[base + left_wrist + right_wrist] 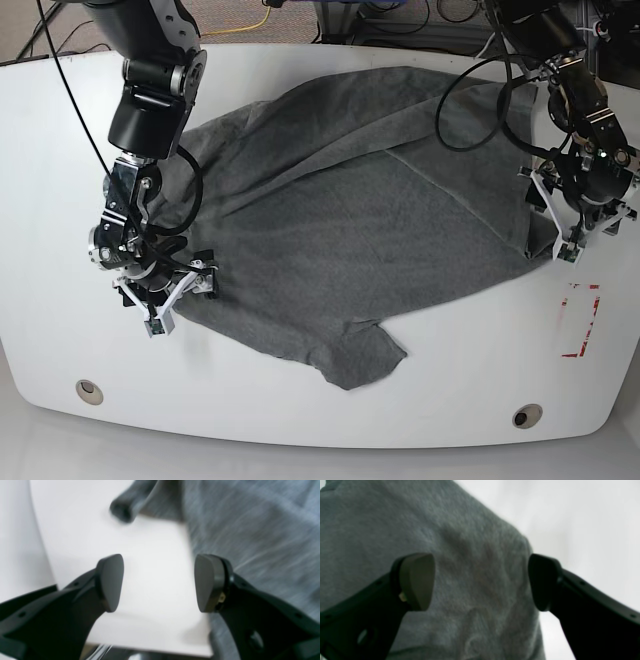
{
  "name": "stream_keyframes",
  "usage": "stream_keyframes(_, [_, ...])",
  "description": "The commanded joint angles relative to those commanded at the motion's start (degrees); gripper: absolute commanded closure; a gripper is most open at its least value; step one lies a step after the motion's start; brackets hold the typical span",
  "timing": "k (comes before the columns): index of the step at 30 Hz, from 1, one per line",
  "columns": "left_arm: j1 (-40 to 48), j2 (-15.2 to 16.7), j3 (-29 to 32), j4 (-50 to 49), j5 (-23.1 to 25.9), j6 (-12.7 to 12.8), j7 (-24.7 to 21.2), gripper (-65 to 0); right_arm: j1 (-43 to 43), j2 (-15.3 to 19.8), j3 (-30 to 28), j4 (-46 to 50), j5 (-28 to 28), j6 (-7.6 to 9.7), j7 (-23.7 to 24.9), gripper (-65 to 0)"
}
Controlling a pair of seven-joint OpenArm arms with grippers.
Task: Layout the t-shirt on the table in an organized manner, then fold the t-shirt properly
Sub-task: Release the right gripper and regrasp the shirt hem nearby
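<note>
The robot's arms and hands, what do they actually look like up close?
Both arms are black, jointed, with silver rings at some joints and loose black cables looping alongside. The left hand and right hand each have two matte black fingers ending in flat, rounded, paddle-like pads. In the base view, white bracket pieces sit around each hand.

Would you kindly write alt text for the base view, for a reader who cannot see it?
A dark grey t-shirt lies rumpled across a white table, one sleeve pointing toward the near edge. The right gripper and the left gripper, both open, sit at opposite edges of the cloth.
</note>
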Motion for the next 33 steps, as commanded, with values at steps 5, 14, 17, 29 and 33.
stream_keyframes(5, [1.58, 1.05, 0.0, -2.29, -0.09, 0.0, 0.0, -41.3, -1.23, -2.73, -1.85, -0.09, 0.0, 0.0, 0.0, -55.6])
stream_keyframes(14, [11.6, 1.76, 0.0, -2.02, -0.53, 0.0, 0.0, -41.1, -6.77, -5.36, -7.47, 8.09, -0.09, 0.0, -0.09, -55.6])
stream_keyframes(17, [14.59, 1.76, 0.0, -1.76, -0.53, 0.0, 0.0, -41.3, -7.82, -5.45, -8.53, 8.88, -0.09, 0.0, -0.09, -55.6])
stream_keyframes(29, [17.41, 2.55, 0.18, -3.69, -0.53, 0.0, -0.13, -41.5, -8.79, -5.54, -8.79, 9.14, -0.09, 0.0, -0.09, -55.6])
stream_keyframes(33, [16.35, 3.16, 2.11, -7.47, -0.53, 0.0, -0.31, -41.4, -8.88, -5.45, -8.62, 9.14, -0.09, 0.0, -0.09, -55.6])
